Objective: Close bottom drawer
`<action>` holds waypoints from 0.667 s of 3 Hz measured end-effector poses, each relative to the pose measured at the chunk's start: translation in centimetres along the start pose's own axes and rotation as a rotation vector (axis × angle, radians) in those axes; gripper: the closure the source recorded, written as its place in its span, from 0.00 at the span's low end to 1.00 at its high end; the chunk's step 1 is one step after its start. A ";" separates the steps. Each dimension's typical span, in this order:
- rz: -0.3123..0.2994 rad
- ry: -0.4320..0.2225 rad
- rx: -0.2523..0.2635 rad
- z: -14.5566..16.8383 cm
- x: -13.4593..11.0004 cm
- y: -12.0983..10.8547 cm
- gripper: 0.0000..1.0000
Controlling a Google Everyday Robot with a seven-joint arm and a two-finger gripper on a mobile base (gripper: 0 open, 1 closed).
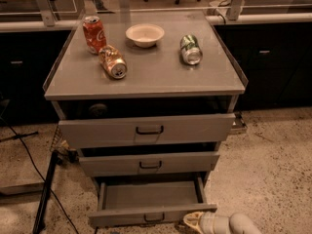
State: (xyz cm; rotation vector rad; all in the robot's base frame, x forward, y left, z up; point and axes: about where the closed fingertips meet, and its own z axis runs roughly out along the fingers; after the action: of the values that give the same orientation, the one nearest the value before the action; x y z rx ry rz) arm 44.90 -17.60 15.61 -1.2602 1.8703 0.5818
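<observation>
Cabinet of grey metal stands mid-frame with 3 drawers, all pulled out in steps. Lowest of them, the bottom drawer sits at 6 o'clock in the frame, drawn out farthest, its shallow tray showing and a small dark loop handle on the low front panel. Above it, at 12 o'clock from that tray, come the middle drawer and then the tall top drawer, each slightly open.

At 5 o'clock in the frame the gripper lies low by the floor, its pale tip just beside the right end of the bottom drawer's front panel; it is clenched, but whether it touches the panel cannot be told.

On the cabinet's top, a cream bowl sits near the back edge. A red can stands upright at 9 o'clock from the bowl, an orange can lies on its side at 7 o'clock, and a green can lies at 4 o'clock.
</observation>
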 end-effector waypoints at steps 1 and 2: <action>-0.017 -0.026 0.010 1.5 -0.5 -0.8 1.00; -0.031 -0.054 0.035 2.6 -1.1 -1.9 1.00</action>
State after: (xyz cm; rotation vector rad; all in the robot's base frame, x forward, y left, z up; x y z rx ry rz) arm 47.75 -15.83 15.04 -1.2368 1.8055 0.5586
